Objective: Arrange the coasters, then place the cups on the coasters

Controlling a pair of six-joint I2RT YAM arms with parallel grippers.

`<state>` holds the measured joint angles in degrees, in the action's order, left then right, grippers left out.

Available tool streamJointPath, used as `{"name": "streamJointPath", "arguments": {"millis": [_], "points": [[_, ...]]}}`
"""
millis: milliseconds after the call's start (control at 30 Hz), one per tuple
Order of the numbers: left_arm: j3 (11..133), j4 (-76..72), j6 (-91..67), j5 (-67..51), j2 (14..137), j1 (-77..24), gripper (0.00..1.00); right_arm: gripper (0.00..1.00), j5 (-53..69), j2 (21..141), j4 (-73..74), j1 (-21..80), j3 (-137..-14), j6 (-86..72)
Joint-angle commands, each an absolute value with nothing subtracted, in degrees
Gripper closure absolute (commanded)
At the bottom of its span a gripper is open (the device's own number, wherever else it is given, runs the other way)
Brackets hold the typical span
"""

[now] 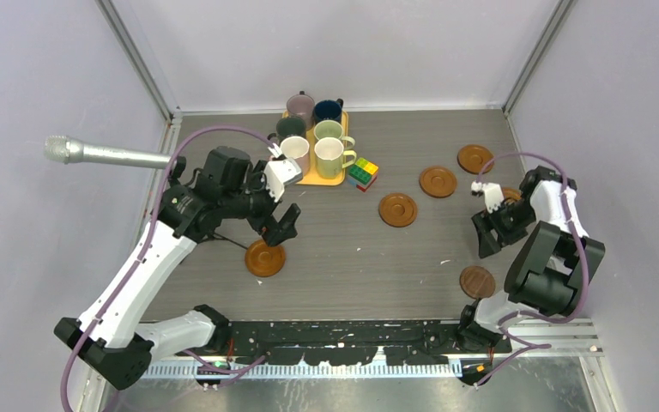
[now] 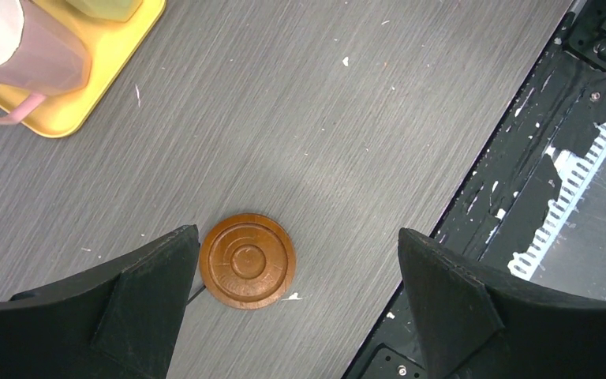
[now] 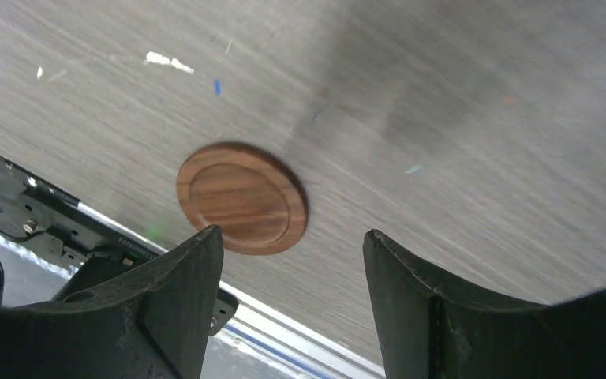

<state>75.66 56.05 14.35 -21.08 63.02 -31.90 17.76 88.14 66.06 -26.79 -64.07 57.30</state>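
Now both pairs of jaws stand open and hold nothing. A brown coaster [image 2: 247,260] lies flat on the bench [image 2: 323,118] at 8 o'clock from the left jaws, well below the fingers. The darker coaster [image 3: 242,197] lies at 10 o'clock from the right jaws, so I judge the right arm is nearer to it. The cups [image 1: 329,158] stand on the tray [image 1: 326,179].

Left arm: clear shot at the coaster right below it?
Likely yes. The left end effector hangs open well above that coaster, nothing between them; the yellow tray sits off to one side, out of the way.
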Motion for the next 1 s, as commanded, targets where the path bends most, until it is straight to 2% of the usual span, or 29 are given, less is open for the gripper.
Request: {"name": "streamJointPath", "arguments": {"millis": [0, 267, 433, 633, 967], "points": [[76.0, 55.3, 15.0, -22.9, 61.1, -31.9, 0.00, 0.30, 14.9, 83.0, 62.3, -26.5, -58.1, 60.2], [75.8, 55.4, 15.1, -22.9, 60.7, -31.9, 0.00, 0.32, 9.2, 82.7, 50.2, -23.3, -49.5, 55.5], [76.0, 55.5, 15.1, -22.7, 61.0, -32.0, 0.00, 0.37, 6.6, 83.4, 43.9, -19.9, -46.9, 52.0], [76.1, 55.2, 15.1, -22.6, 61.6, -31.9, 0.00, 0.52, 7.6, 88.7, 41.1, -19.3, -50.5, 47.3], [75.9, 55.3, 15.2, -21.9, 62.1, -31.9, 0.00, 0.56, 9.4, 96.3, 41.1, -19.2, -59.8, 44.1]]}}
